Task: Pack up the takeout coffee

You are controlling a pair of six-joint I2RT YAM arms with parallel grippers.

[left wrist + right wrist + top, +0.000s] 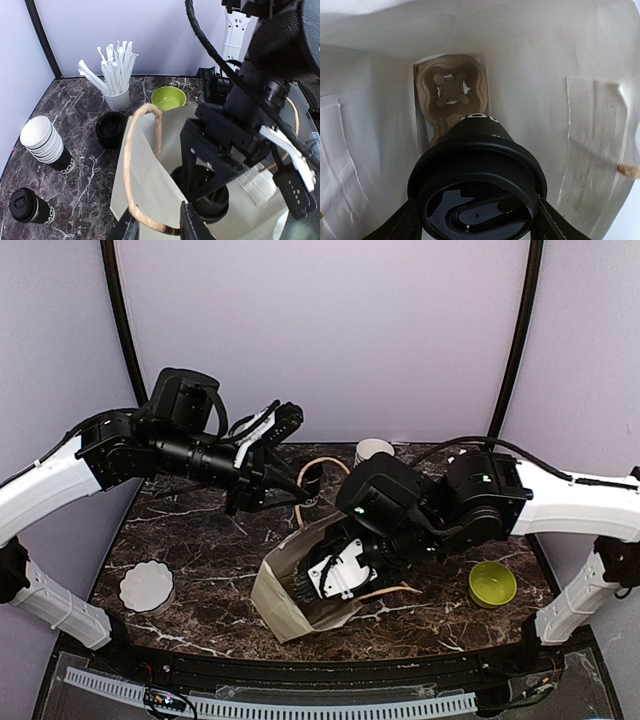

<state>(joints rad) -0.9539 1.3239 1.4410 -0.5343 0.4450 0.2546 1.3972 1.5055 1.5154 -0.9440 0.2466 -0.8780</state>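
While the right tool [476,226] gripped a lidded cup [479,150] deep inside the bag [283,592], the left tool [161,229] stood slightly open around the bag's handle [131,165]; a second cup [30,206] sat on the surface [85,185].

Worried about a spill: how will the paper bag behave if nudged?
Probably floppy: the paper bag has thin, creased, bowed walls. Likely light, so a nudge could slide or tip it. The lidded cup held by the right gripper may steady it once seated in the cardboard carrier.
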